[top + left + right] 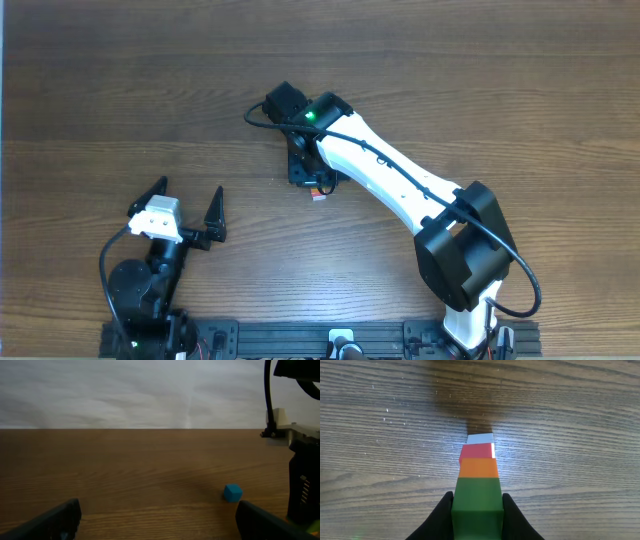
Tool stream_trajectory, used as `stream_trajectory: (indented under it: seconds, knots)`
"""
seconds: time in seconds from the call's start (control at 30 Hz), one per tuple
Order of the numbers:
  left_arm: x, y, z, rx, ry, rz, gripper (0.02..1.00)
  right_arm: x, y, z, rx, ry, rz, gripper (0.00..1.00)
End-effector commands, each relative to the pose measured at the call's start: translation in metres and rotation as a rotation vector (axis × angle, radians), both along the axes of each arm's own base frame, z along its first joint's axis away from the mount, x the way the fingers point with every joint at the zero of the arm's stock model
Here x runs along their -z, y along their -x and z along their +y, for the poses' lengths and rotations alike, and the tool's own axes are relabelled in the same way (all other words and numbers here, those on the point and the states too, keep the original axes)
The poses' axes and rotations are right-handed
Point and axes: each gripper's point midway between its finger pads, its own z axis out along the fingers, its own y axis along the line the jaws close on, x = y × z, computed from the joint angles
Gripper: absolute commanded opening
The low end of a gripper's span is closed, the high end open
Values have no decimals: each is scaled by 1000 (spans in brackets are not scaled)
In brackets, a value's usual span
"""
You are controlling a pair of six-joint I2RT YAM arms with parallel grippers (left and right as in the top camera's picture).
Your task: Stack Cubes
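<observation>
Green, hard-edged and small, the cube (476,509) is sitting pinched in your right claw (477,495), directly above an orange cube (478,467), a red cube (477,451) and a pale cube (480,438) stacked beneath. It is likely light, rigid and slick, so flat opposite faces are serving best. Your left claw (190,188) is idling spread, well apart. The right wrist view is revealing stack alignment, while overhead the arm is covering most of it.

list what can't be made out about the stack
Top view: right arm covers the stack, bar a red-orange sliver.
Right wrist view: bottom cube is a sliver behind red cube; colour unsure.
Right wrist view: green cube's own top hides whether it rests on orange cube.
</observation>
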Motion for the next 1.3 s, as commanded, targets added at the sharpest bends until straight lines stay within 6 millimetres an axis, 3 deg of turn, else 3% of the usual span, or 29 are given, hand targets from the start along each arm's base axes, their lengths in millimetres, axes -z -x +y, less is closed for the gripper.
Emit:
stream_trajectory:
  seconds: [0.03,0.17,0.33,0.37,0.67,0.87,1.03,1.17,1.3]
  knots:
    - [1,0,0,3,-13,-7,1000,9,-1,-6,17,26,7,139]
    - [1,0,0,3,-13,-7,1000,9,-1,-6,16,26,7,555]
    - [1,0,0,3,-13,-7,998,9,-1,-5,15,26,7,956]
    - [1,0,0,3,-13,-7,1000,9,-1,-5,15,26,7,991]
    - [1,0,0,3,-13,-7,1000,4,-5,-3,16,15,-6,993]
    - [1,0,0,3,-13,-7,1000,-32,-33,7,-18,-45,-94,993]
    - [1,0,0,3,-13,-7,1000,-54,-60,-5,-3,-40,-124,991]
    - [1,0,0,3,-13,-7,1000,-45,-82,-8,-8,-21,-115,991]
    - [1,0,0,3,-13,-7,1000,-19,-95,-7,2,0,-90,993]
